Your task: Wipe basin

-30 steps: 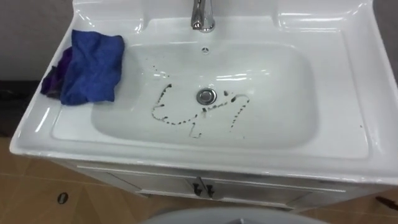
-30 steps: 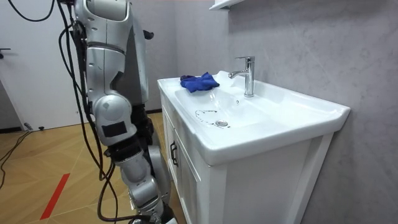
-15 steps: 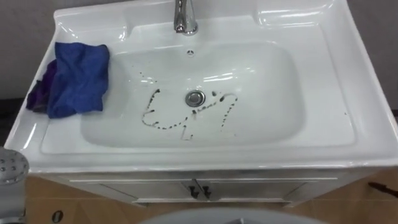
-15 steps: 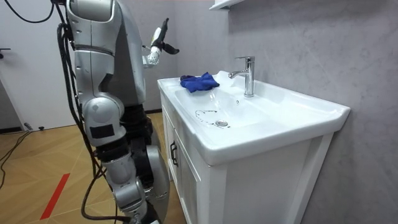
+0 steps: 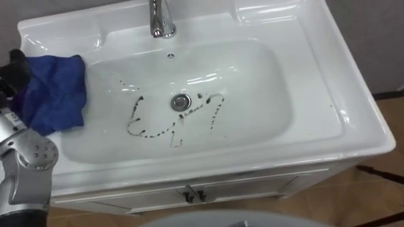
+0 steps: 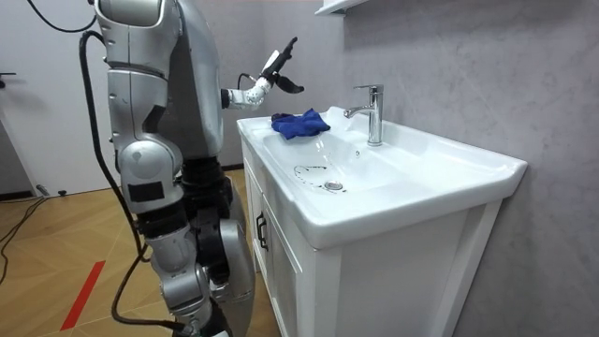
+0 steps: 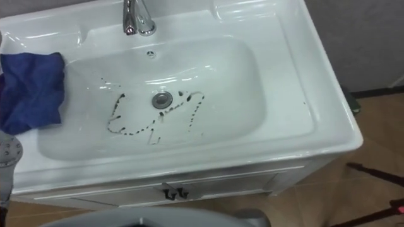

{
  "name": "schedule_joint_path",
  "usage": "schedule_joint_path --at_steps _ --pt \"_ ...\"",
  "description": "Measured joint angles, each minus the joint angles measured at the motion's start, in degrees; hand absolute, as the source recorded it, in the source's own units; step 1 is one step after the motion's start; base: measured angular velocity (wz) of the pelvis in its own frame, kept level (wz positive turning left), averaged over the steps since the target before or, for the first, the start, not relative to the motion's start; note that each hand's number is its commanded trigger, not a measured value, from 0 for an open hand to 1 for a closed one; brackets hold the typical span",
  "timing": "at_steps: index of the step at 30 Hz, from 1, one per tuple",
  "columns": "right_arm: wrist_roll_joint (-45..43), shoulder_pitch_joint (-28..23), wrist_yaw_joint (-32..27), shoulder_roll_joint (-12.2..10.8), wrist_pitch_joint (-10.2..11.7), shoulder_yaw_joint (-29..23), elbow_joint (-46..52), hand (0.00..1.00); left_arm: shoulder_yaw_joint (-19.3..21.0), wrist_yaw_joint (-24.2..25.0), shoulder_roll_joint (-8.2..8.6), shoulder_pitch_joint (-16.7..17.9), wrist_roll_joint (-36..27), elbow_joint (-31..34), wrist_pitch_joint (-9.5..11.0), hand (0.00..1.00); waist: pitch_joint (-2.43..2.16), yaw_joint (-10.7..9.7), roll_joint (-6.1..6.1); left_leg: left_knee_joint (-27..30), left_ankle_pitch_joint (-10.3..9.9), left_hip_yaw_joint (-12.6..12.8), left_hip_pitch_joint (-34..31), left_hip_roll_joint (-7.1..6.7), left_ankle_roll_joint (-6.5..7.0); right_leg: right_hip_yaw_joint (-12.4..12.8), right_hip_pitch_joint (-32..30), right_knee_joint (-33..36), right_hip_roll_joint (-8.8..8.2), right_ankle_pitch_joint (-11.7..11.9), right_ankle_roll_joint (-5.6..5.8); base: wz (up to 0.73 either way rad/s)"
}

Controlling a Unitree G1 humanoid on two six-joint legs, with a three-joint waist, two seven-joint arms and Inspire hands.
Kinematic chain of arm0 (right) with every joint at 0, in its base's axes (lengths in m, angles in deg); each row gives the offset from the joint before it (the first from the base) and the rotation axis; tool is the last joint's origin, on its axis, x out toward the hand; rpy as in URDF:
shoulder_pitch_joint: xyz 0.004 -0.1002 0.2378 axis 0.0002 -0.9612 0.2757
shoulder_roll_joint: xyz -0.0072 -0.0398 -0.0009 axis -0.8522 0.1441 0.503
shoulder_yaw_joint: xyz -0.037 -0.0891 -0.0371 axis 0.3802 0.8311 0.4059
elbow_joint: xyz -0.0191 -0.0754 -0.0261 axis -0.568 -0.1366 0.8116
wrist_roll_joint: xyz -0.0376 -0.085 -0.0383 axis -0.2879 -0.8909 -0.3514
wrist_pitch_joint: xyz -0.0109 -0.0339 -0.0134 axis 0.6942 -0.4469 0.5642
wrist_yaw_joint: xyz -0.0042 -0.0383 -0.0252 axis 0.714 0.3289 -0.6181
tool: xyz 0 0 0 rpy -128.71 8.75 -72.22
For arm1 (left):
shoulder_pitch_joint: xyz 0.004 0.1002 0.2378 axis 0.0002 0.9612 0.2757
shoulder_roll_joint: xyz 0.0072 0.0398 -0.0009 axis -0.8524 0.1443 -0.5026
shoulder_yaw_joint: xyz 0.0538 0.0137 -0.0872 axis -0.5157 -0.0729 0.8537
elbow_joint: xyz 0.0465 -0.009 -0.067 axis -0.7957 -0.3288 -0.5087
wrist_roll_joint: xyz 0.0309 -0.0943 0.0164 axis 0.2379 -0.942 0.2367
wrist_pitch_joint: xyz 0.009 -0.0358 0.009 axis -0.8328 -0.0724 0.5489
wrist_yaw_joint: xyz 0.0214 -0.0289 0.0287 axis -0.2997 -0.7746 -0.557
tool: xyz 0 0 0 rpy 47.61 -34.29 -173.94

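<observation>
Fixtures:
- One white glazed basin (image 5: pixel 265 82), a rounded rectangle set in a glossy counter (image 5: pixel 353 120).
- One chrome tap (image 5: pixel 161 19) at the back rim.
- One round metal drain (image 5: pixel 180 101).

Dark dotted smears (image 5: pixel 151 129) loop across the basin floor around the drain. One blue cloth (image 5: pixel 53 94), crumpled, lies on the counter beside the basin's left edge. The left hand (image 6: pixel 274 67) hovers above the cloth without touching it. Its fingers are straight, its thumb is spread, and it holds nothing. The most open room is on the basin's right half.

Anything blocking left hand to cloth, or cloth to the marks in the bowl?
Nothing visible. The left hand hangs open above the blue cloth on the left rim of the basin. From there to the dark marks is open bowl; the faucet stands behind.
</observation>
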Motion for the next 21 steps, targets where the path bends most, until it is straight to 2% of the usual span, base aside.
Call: schedule_joint_path --at_steps 4,7,10,18,21 --pt "0.0 -0.1 0.0 -1.0 -0.8 0.1 0.0 0.0 -1.9 3.1 0.98 0.0 0.1 0.0 -0.2 0.0 -0.09 -0.2 -0.39 0.0 0.0 0.2 0.0 0.43 -0.02 -0.1 0.5 -1.4 0.57 0.8 -0.2 0.0" --pt "0.0 0.0 0.5 -1.4 -1.2 0.1 -0.1 0.0 -3.3 5.5 2.93 0.0 0.1 0.0 -0.2 0.0 -0.07 -0.1 -0.09 -0.3 0.0 0.5 0.1 0.46 -0.01 0.0 0.7 -1.8 0.62 1.1 -0.09 0.0" --pt "0.0 0.0 1.0 -1.8 -1.2 0.1 -0.4 0.0 -3.6 7.1 3.73 0.0 0.1 0.0 -0.2 0.0 0.01 -0.1 -0.16 -1.1 0.0 1.0 0.6 0.52 -0.02 0.2 0.6 -1.8 0.66 1.2 -0.04 -0.01" --pt "0.0 0.0 1.9 -1.9 -1.2 0.0 -0.4 0.0 -3.8 10.8 5.1 0.0 0.1 -0.7 -0.2 0.0 0.15 0.0 -0.46 -1.4 0.0 2.3 1.3 0.68 0.0 1.7 0.3 -1.8 0.87 1.4 0.01 -0.08" --pt "0.0 0.0 2.2 -1.8 -1.3 0.0 -0.1 0.0 -5.4 11.4 5.2 0.1 -0.1 -2.6 -0.3 0.0 0.13 -0.1 -0.57 -1.4 0.0 2.3 1.4 0.78 0.0 1.8 0.5 -1.9 1.01 1.4 -0.08 0.0"
